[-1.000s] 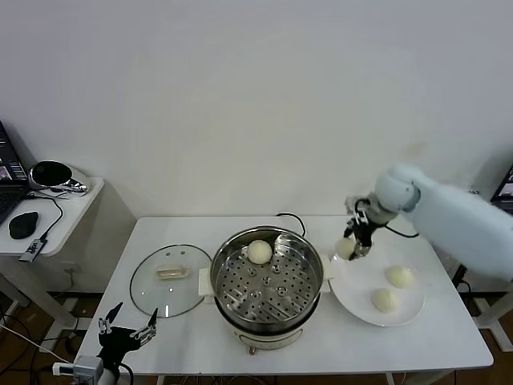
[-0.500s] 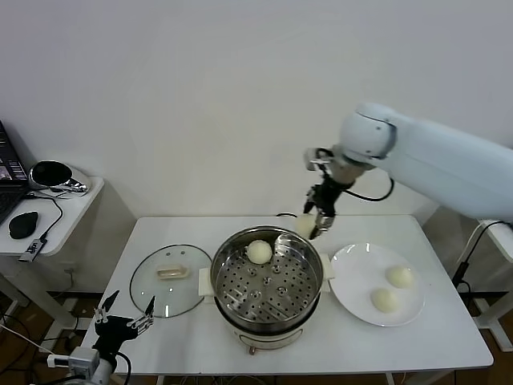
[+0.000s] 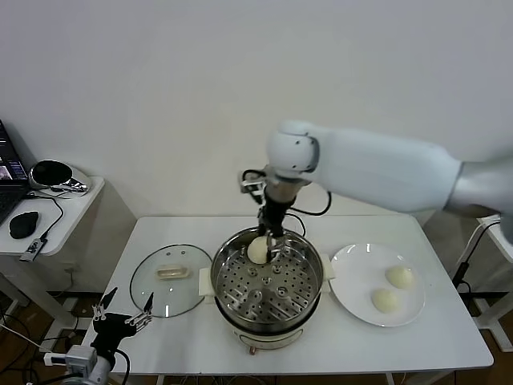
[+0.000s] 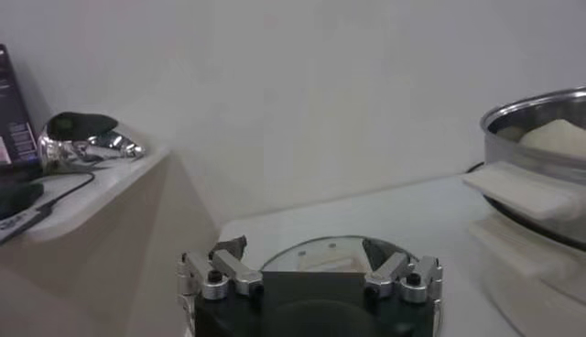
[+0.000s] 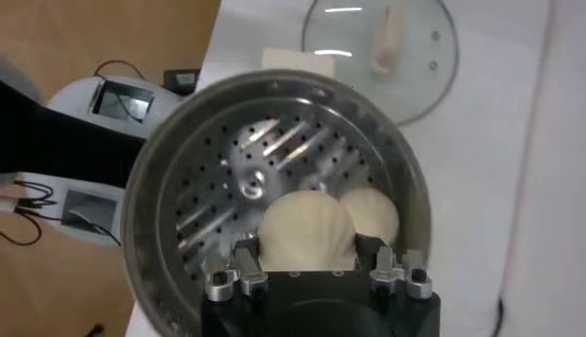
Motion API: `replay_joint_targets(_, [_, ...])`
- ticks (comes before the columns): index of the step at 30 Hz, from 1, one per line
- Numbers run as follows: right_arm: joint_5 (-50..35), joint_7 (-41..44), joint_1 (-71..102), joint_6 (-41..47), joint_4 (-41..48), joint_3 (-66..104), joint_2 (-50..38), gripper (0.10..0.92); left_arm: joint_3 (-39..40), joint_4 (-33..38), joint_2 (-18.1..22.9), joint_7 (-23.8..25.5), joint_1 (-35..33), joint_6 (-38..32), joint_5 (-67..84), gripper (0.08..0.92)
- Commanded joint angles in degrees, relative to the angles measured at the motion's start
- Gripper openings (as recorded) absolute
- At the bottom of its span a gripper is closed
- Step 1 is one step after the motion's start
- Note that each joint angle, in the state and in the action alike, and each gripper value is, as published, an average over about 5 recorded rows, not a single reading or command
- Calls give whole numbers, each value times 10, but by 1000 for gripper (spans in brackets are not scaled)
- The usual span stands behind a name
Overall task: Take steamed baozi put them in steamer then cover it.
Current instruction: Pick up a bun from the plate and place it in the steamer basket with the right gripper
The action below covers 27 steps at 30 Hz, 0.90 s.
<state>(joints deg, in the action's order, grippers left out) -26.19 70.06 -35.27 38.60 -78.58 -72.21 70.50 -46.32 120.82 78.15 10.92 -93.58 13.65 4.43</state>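
Note:
The steamer (image 3: pixel 227 298) stands mid-table, a steel pot with a perforated tray on a white base. My right gripper (image 3: pixel 271 239) hangs over its rear part, shut on a baozi (image 5: pixel 307 229). Just beyond it another baozi (image 5: pixel 374 211) lies on the tray; one bun (image 3: pixel 257 251) shows beside the fingers in the head view. Two more baozi (image 3: pixel 400 277) (image 3: pixel 385 300) rest on the white plate (image 3: pixel 353 282). The cover (image 3: pixel 168 282), a glass lid with a cream handle, lies flat left of the steamer. My left gripper (image 3: pixel 122 317) is open, raised at the table's front-left corner.
A side table (image 3: pixel 72 210) at far left holds a laptop, a mouse and a black-and-chrome object (image 3: pixel 53 175). The steamer's black cord runs behind the pot. In the left wrist view the lid (image 4: pixel 330 255) lies just past the open fingers, with the steamer's rim (image 4: pixel 540 105) beyond.
My right arm has swung left with the baozi, from above the plate's edge to over the steamer's rear. The left gripper shifted only slightly.

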Motion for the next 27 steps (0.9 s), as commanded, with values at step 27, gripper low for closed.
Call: replay_joint_targets(27, [65,-56,124,9,72,19,84,653,1,29,12,1,-7,1,3,823])
